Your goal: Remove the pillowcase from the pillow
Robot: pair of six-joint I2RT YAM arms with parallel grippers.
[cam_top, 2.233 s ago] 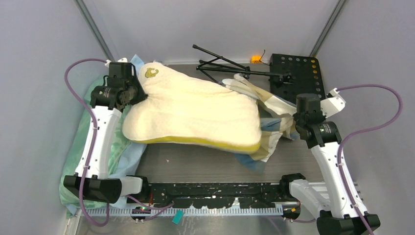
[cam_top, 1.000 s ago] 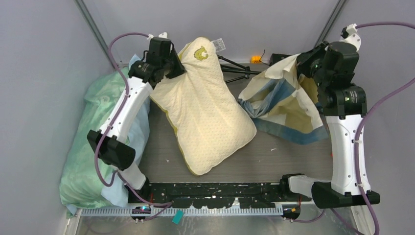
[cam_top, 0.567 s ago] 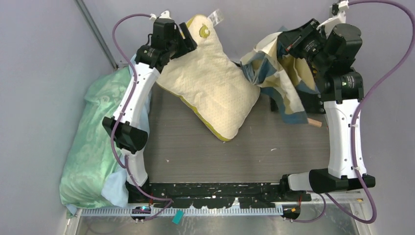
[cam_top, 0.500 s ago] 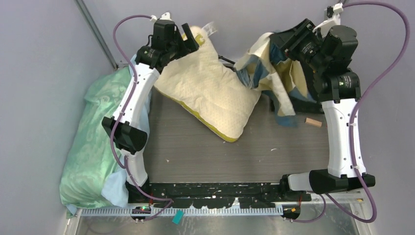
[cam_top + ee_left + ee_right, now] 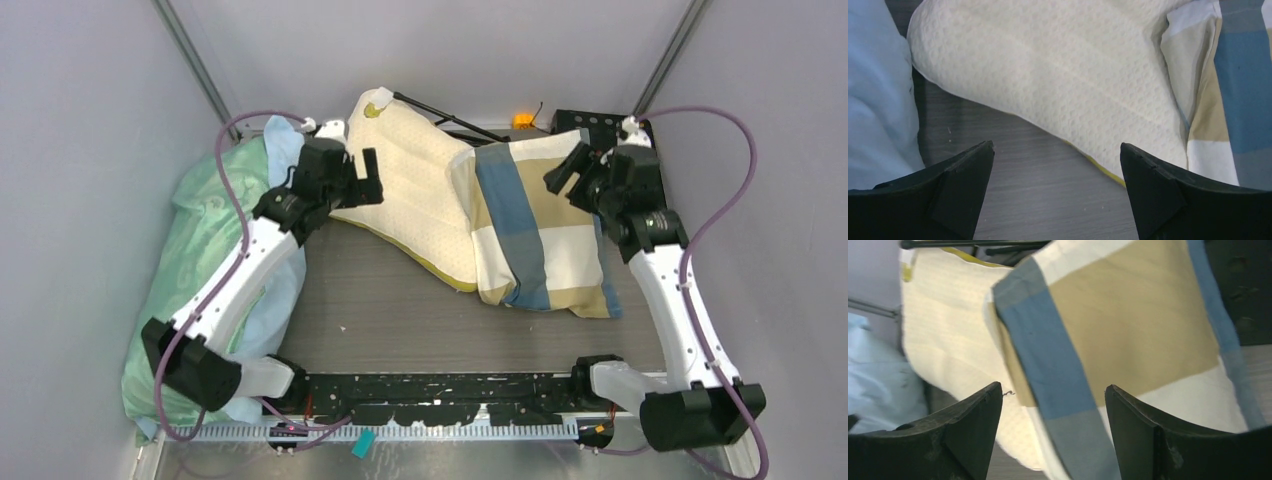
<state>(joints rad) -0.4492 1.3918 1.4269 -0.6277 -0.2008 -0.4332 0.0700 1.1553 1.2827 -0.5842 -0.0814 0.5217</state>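
The cream-yellow pillow lies bare at the back middle of the table, its yellow-green edge toward me. The pillowcase, in blue, tan and white blocks, lies flat to its right, with its left edge over the pillow's right end. My left gripper hovers open at the pillow's left side and holds nothing. In the left wrist view the pillow and pillowcase lie beyond the open gripper. My right gripper stands open above the pillowcase's far right part. The right wrist view shows the pillowcase and pillow below that gripper.
A mint-green patterned pillow with light blue cloth fills the left side. A black folded tripod, an orange part and a black perforated plate sit at the back. Grey walls close in on three sides.
Both grippers have opened and let go. The pillow and the pillowcase, held up apart a second ago, now lie on the table. Both arms have come down and toward me.
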